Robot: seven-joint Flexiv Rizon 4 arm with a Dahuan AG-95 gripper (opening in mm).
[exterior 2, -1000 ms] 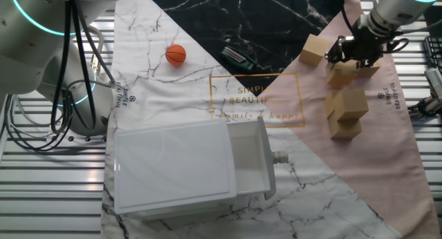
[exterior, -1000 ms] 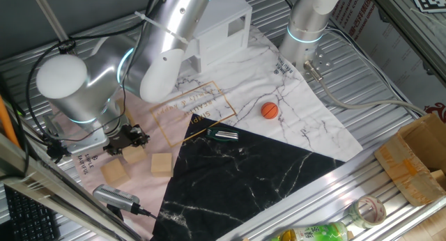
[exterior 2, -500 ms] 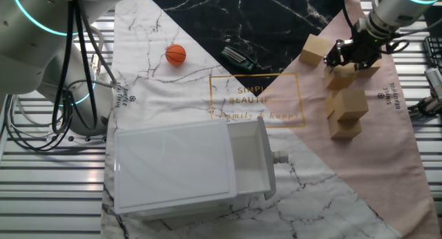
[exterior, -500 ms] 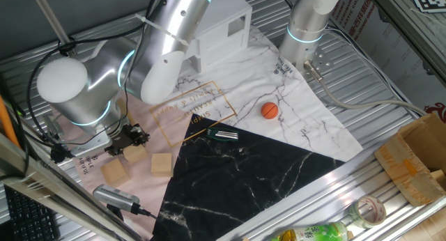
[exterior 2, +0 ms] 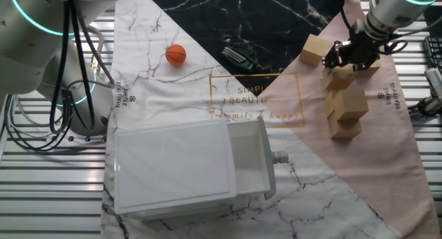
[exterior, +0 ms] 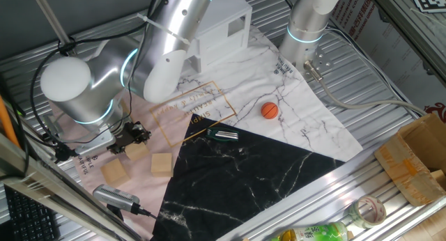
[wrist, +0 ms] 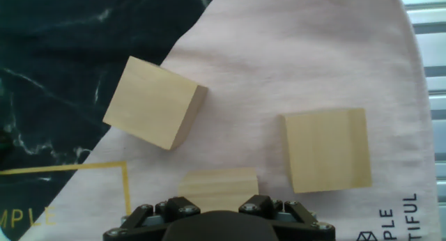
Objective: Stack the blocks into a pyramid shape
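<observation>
The gripper [exterior 2: 351,54] hangs low over the pink corner of the marbled mat [exterior 2: 269,101] on the desk, directly above one wooden block [wrist: 217,182]. In the hand view this block sits at the bottom edge, centred under the gripper housing. The fingers are spread, not closed on the block.

Two loose blocks lie ahead of the hand on the pink cloth. One [wrist: 155,102] straddles the border with the black marble and is turned diagonally to the cloth edge. The other [wrist: 327,150] sits square to the camera, apart from the first. As cubes they have no long axis; only the yaw differs.

In the other fixed view, further blocks [exterior 2: 347,111] are clustered in a short stack just beside the gripper, probably the start of the pyramid. Judgement: the hand is centred over its block so the fingers can meet two parallel faces.

The orange ball [exterior 2: 175,54] and white drawer cabinet stand well apart.
</observation>
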